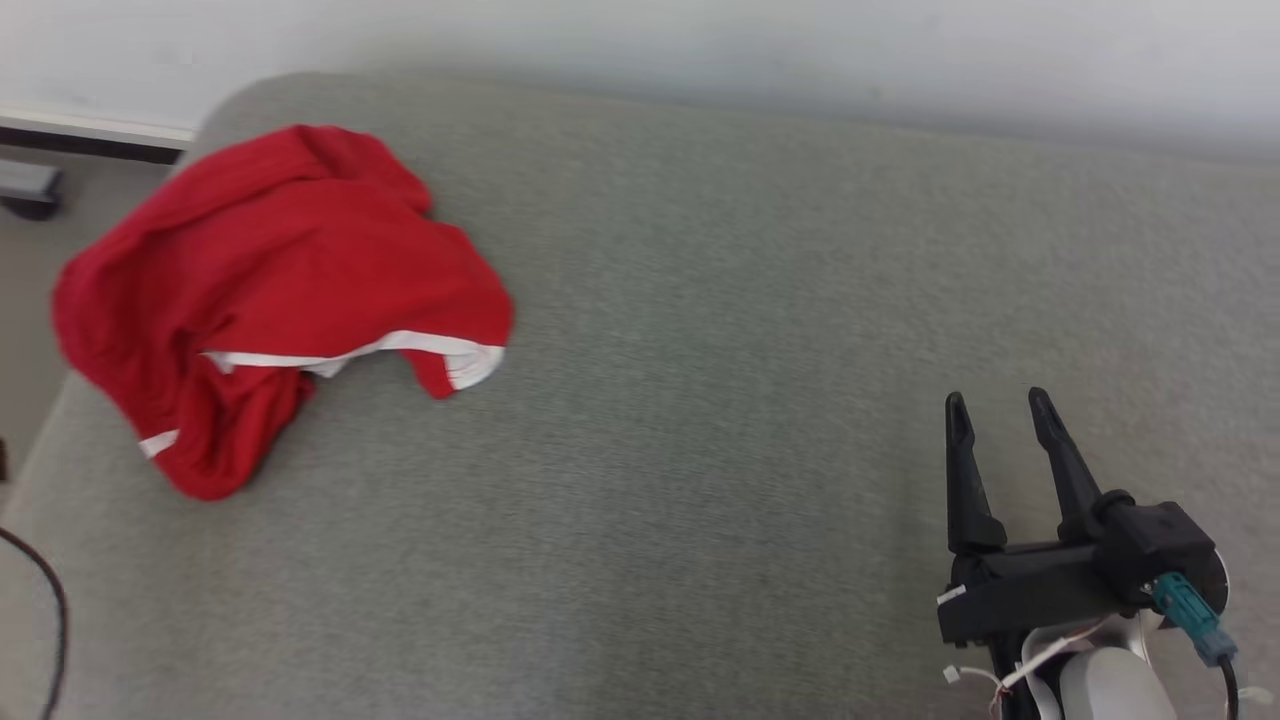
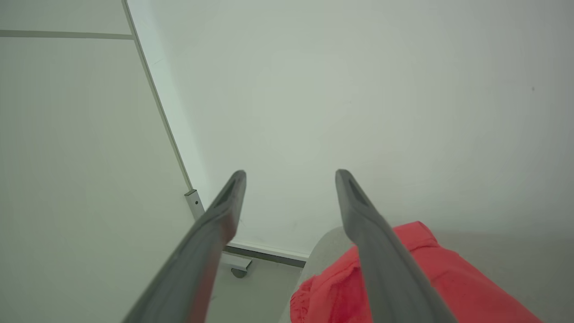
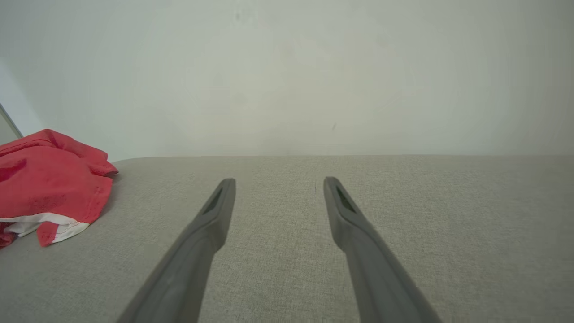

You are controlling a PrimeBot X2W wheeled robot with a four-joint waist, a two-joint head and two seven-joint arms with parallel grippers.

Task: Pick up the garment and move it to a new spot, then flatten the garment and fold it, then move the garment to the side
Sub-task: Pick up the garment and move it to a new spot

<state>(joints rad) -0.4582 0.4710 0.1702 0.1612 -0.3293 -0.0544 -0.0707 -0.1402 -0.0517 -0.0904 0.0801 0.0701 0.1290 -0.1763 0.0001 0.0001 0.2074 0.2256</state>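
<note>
Over the grey cushion [image 1: 700, 350], right pincer [image 1: 998, 400] points forward, splayed, perhaps hovering.

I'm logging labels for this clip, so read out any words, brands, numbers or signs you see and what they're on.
No readable text anywhere.
The red garment shows plain white trim, no print or tag.
The grey cushion, wall and right gripper bear no lettering.
A small white tag at the gripper's base is too small to read.
</note>
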